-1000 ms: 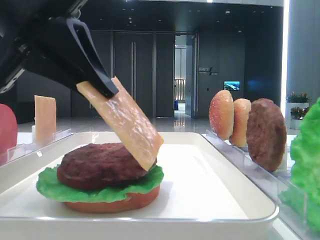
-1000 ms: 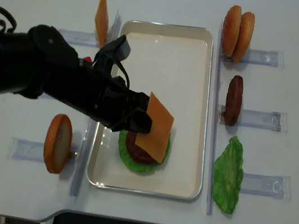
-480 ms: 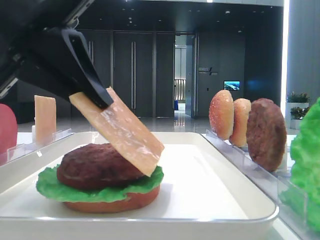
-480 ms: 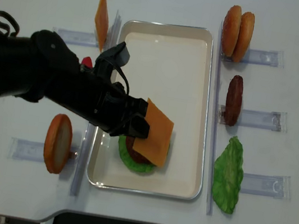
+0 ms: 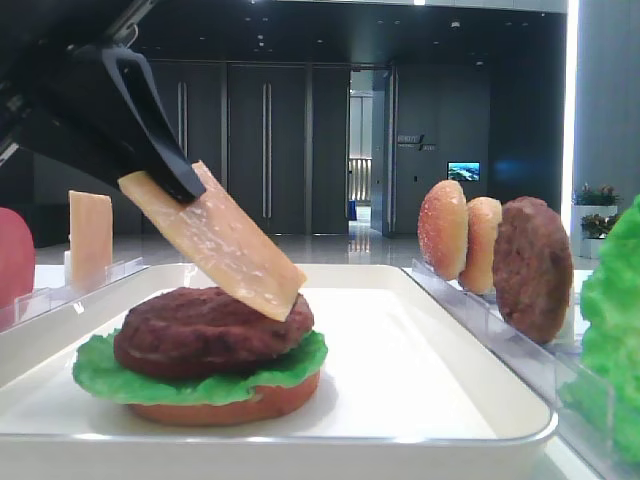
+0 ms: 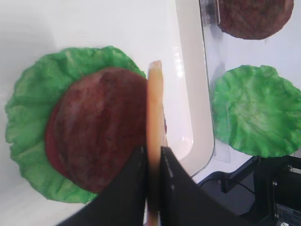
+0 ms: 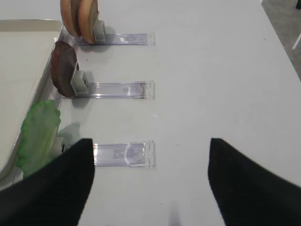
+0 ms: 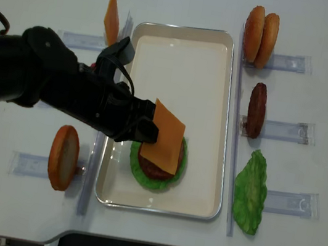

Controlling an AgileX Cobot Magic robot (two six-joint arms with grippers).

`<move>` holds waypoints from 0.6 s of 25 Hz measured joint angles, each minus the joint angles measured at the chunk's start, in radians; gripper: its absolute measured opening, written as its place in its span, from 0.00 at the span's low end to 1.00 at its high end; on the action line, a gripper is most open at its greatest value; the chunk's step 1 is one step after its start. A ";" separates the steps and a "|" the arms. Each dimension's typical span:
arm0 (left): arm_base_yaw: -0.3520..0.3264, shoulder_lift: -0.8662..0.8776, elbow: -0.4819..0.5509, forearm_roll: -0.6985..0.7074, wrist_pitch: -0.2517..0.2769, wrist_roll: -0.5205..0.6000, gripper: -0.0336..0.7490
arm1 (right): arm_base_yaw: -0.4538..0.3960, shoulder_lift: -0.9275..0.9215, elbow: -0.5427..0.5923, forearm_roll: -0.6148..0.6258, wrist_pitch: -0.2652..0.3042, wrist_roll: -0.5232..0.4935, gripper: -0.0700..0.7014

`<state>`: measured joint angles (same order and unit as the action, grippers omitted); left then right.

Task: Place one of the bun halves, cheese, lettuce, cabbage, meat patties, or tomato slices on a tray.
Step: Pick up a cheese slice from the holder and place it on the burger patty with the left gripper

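Cheese slice [image 8: 166, 137], a thin pale orange square, is clamped at one edge by the left pincer [image 8: 145, 129], whose black jaws are pressed together on it. The slice hangs tilted, its free lower corner touching the top of the meat patty [image 5: 210, 328] just below the pincer. That patty sits on a ruffled green lettuce leaf [image 5: 100, 372], which rests on a bun half [image 5: 225, 408], all stacked inside the white tray [image 8: 200, 191]. In the left wrist view the slice is seen edge-on, a narrow pale strip running up from between the jaws across the patty.

Beyond the pincer, across the tray's far rim, stand two bun halves [image 8: 261, 28] side by side, a second meat patty [image 8: 256, 109] on edge, and a loose lettuce leaf [image 8: 250, 191], each in a clear holder on the white counter [image 8: 308, 158]. Behind the pincer's arm, a second cheese slice [image 8: 111, 21] stands upright in a holder, and a bun half [image 8: 63, 157] stands on the near side.

The right pincer [image 7: 150, 183] hovers over bare counter well away from the tray, its two dark fingers [image 7: 54, 188] spread wide apart and gripping nothing.
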<state>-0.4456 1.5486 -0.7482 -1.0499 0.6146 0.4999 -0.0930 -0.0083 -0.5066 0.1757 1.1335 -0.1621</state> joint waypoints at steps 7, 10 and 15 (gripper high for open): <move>0.000 0.000 0.000 0.006 0.017 0.000 0.30 | 0.000 0.000 0.000 0.000 0.000 0.000 0.72; 0.000 -0.001 0.000 0.008 0.023 0.000 0.46 | 0.000 0.000 0.000 0.000 0.000 0.000 0.72; 0.000 -0.004 0.000 0.022 0.029 -0.014 0.55 | 0.000 0.000 0.000 0.000 0.000 0.000 0.72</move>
<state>-0.4456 1.5442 -0.7482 -1.0278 0.6437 0.4855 -0.0930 -0.0083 -0.5066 0.1757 1.1335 -0.1621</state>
